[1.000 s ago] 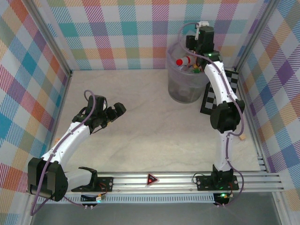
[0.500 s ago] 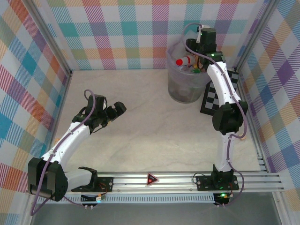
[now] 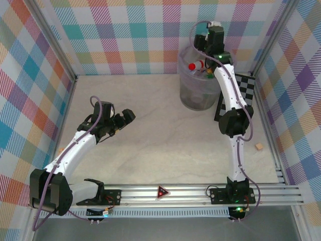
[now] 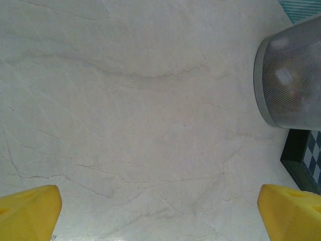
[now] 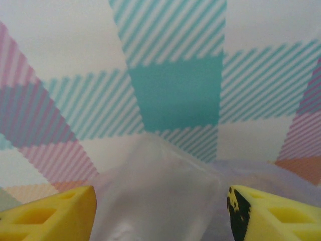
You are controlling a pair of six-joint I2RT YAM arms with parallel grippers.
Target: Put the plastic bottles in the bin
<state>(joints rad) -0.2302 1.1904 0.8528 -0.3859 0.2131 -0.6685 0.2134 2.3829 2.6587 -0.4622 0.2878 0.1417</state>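
Observation:
The bin (image 3: 196,90) stands at the back right of the table, and a clear plastic bottle with a red cap (image 3: 196,65) lies on top of the pile inside it. My right gripper (image 3: 203,42) hangs over the bin's far rim, facing the plaid wall. Its yellow fingers (image 5: 55,213) stand apart, with blurred clear plastic (image 5: 160,196) low between them and a gap to the right finger. My left gripper (image 3: 122,120) hovers open over bare table at the left. In the left wrist view the bin (image 4: 293,75) sits at the upper right, far from that gripper (image 4: 160,216).
A black-and-white chequered board (image 3: 242,93) lies just right of the bin and shows again as the chequered board (image 4: 307,159). A small wooden block (image 3: 259,146) lies near the right wall. Plaid walls close in the back and both sides.
The right arm swung left, its gripper staying over the bin's far rim, and its fingers spread wider. More of the chequered board and the small block now show. The left arm stayed still.

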